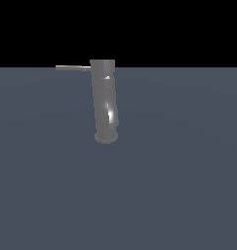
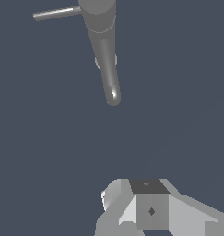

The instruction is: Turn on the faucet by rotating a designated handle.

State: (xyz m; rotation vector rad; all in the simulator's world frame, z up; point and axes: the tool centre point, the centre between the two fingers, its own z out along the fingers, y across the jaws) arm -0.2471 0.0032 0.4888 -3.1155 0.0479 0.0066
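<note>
Handle (image 2: 56,13) atop faucet (image 2: 104,46), well apart from hand (image 2: 150,209).

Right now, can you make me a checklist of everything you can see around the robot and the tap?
Surface: plain dark grey-blue floor, bare where shown.
Faucet: tall grey cylinder, leaning slightly, flared base on the surface.
Handle: thin bar sticking out from the faucet's top toward the exterior view's left.
Clutter: nothing seen.
Gripper: only partly visible in the wrist view, well apart from the faucet; open or shut cannot be told.
Cables: nothing seen.
Surroundings: black background.
</note>
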